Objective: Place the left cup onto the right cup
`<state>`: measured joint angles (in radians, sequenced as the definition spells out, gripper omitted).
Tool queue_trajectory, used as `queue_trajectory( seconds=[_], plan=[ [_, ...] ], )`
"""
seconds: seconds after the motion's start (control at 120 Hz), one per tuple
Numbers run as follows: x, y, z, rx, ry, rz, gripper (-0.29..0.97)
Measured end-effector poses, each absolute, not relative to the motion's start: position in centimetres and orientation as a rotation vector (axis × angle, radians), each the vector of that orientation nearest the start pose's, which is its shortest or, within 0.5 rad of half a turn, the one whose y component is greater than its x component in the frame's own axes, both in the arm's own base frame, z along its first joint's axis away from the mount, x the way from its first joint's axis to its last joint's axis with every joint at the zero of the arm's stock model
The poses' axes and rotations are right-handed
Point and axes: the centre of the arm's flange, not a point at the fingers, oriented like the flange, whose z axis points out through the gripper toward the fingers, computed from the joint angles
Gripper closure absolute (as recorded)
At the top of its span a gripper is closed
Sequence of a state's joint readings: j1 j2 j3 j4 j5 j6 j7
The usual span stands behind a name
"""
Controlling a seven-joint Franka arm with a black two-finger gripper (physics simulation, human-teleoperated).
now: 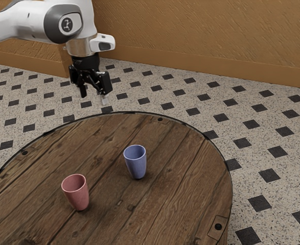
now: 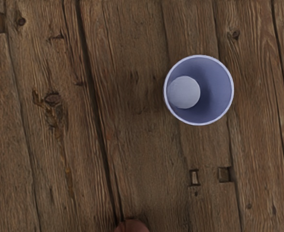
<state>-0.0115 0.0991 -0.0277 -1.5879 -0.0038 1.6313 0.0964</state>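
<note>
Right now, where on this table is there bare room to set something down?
The widest bare wood runs from the blue cup to the rim of the table on the exterior view's right. The far half behind both cups is bare too. The tightest spot is the gap between the pink cup and the blue cup, though they stand apart.

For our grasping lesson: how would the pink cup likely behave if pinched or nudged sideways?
The pink cup looks thin-walled and hollow, so it is probably light. It stands upright and tapers to a narrow base, so a high sideways nudge would likely tip it. Its smooth wall may slip in a loose grip.
</note>
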Motion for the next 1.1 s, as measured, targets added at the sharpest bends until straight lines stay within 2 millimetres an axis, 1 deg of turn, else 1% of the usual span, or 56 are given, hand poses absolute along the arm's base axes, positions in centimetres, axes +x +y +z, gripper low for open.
queue_trajectory(
  seconds=[0.133,0.233,0.383,0.483,0.542,0.733,0.908,1.1],
  plan=[
    [58.6,-2.4,56.5,-3.141,0.22,0.079,0.0],
    [58.6,-2.2,55.7,-3.142,0.219,0.087,0.0],
    [58.1,-1.8,52.9,-3.162,0.201,0.124,0.0],
    [57.7,-1.6,51.3,-3.18,0.188,0.138,0.0],
    [57.1,-1.6,50.2,-3.187,0.181,0.148,0.0],
    [55.7,-1.5,47.4,-3.2,0.166,0.154,0.0],
    [54.0,-1.4,43.8,-3.222,0.139,0.179,0.0],
    [52.0,-1.1,41.5,-3.23,0.111,0.14,0.0]
  ],
)
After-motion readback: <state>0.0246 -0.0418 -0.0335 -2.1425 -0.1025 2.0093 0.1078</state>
